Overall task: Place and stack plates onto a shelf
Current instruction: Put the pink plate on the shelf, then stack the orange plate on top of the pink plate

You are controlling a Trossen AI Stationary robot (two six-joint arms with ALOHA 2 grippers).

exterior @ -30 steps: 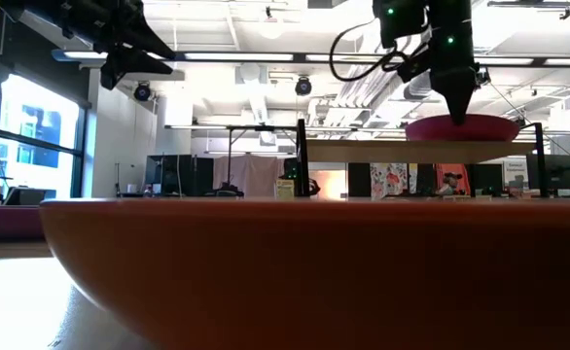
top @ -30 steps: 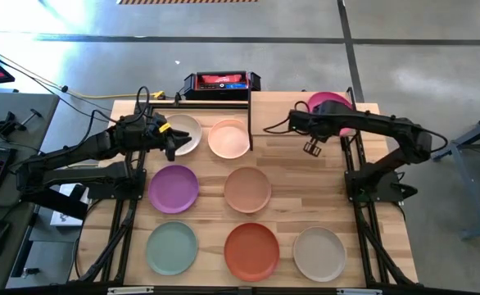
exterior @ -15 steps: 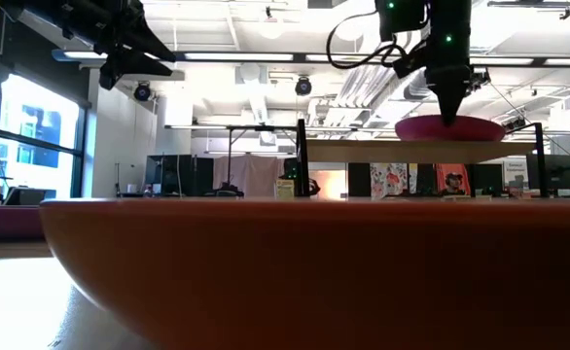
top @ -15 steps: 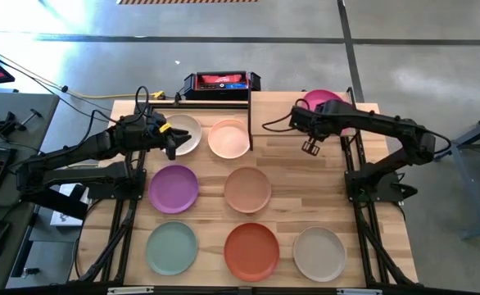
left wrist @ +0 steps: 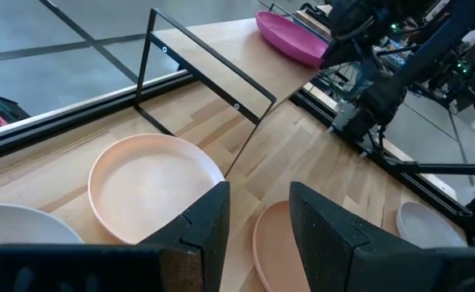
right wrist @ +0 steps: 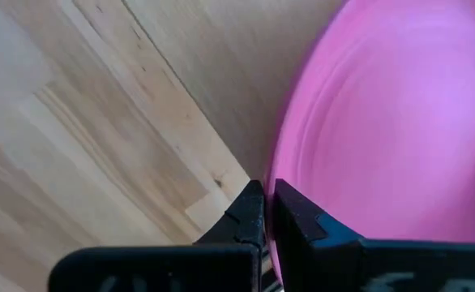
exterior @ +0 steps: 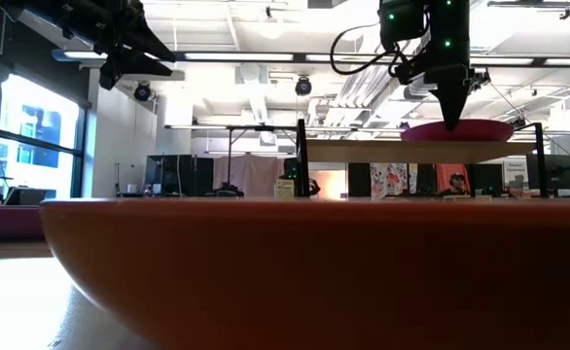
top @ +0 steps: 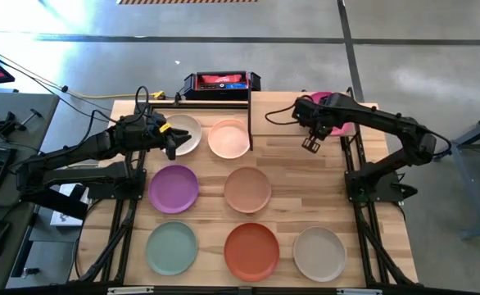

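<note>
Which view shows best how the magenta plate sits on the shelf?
The low view: the magenta plate lies flat on the shelf, with the right gripper at its rim. The high view hides most of it under the arm, the right wrist view shows only part of it, and the left wrist view shows it far off.

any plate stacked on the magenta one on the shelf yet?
No: in the low view the magenta plate lies alone on the shelf, with only the right gripper at its rim.
</note>
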